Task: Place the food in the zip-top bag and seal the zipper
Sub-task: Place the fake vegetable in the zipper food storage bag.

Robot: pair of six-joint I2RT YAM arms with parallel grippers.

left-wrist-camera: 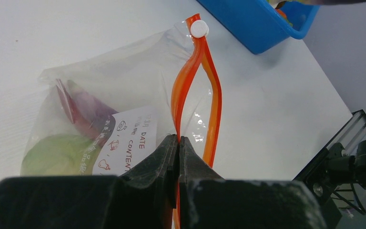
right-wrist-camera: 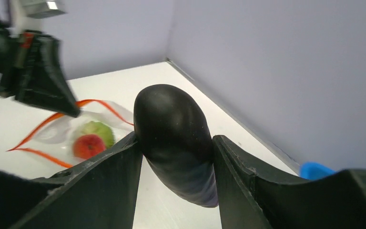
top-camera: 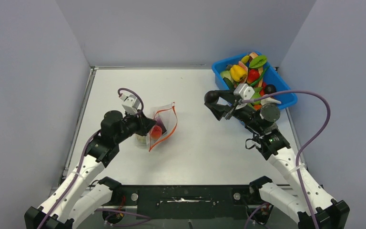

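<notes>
Left gripper (left-wrist-camera: 178, 141) was pinched shut on 1 side of the zipper (left-wrist-camera: 178, 95). The other side bowed away, so the zip-top bag (left-wrist-camera: 124, 76) mouth gaped; the bag hung from the left gripper, left of centre. Inside: green round one (right-wrist-camera: 97, 130), red piece (right-wrist-camera: 88, 145), something purple (left-wrist-camera: 83, 112). Right gripper (right-wrist-camera: 175, 139), fingers partway apart, clamped a dark eggplant (right-wrist-camera: 169, 109) between the bag and the blue tub (top-camera: 288, 98). The tub sat far right with more food (top-camera: 238, 73).

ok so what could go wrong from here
The bag mouth gapes wide between the orange zipper strips; the eggplant may catch the rim and shove the bag. The left fingers pinch just one strip, so a push could tug it loose.
</notes>
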